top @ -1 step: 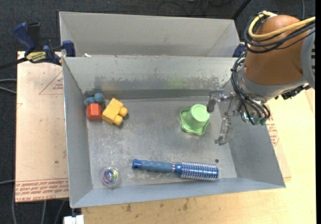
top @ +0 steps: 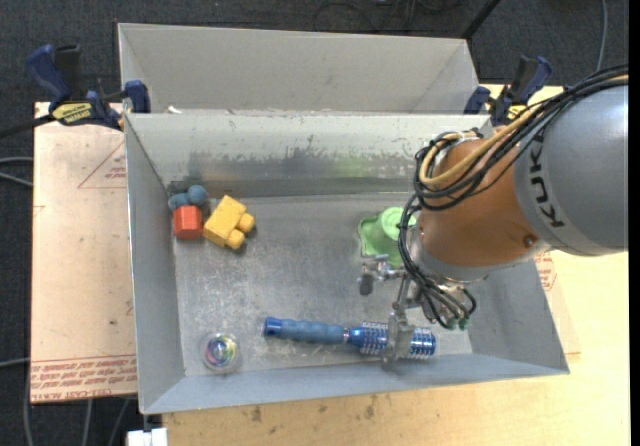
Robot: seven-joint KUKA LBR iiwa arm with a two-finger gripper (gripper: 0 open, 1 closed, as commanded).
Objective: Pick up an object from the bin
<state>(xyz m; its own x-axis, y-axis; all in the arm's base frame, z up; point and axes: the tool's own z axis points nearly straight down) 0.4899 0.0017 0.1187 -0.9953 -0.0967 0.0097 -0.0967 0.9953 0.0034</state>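
Note:
My gripper (top: pixel 401 332) is low at the bin's front right, right over the ribbed, shiny blue end of a long blue handled tool (top: pixel 318 333). That tool lies along the front wall, its plain handle pointing left. The gripper's tip touches or nearly touches the ribbed end; I cannot tell which. Just behind the gripper sits a light green thing (top: pixel 379 232), partly hidden by the arm's orange cover.
A yellow block (top: pixel 228 222), a red block (top: pixel 187 223) and a small grey-blue lump (top: pixel 189 198) cluster at the back left. A clear ball with coloured specks (top: pixel 220 351) rests in the front left corner. The arm fills the bin's right side.

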